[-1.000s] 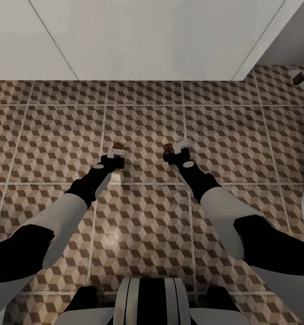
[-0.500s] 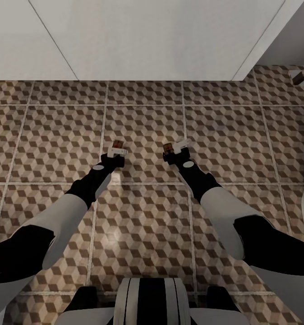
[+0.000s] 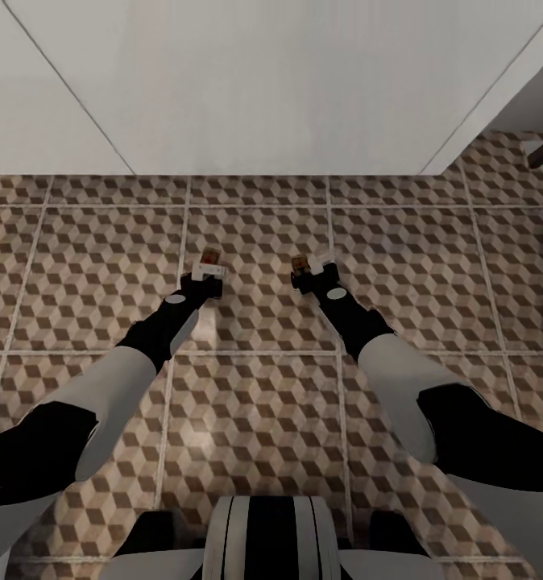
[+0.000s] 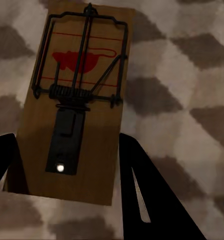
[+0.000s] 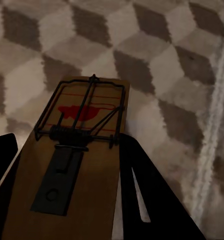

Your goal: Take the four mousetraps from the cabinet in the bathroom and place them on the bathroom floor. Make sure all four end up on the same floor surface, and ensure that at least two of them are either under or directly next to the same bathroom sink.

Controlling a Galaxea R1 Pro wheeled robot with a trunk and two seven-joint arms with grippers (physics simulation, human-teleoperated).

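fingers of each arm grip a mousetrap [image 4: 74, 107] [image 5: 72, 160]; red marks, seemingly no readable writing.

A wooden mousetrap [image 4: 74, 115] with dark wire parts and a red mouse mark sits between the left gripper [image 4: 67, 175]'s black jaws, above the cube-patterned bathroom floor [image 4: 191, 85].

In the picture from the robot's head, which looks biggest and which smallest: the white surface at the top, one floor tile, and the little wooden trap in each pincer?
Largest to smallest, as they look:
1. The white surface, spanning the top.
2. One tile of the bathroom floor.
3. The two mousetraps, left and right: tiny and alike, so I can't rank them.
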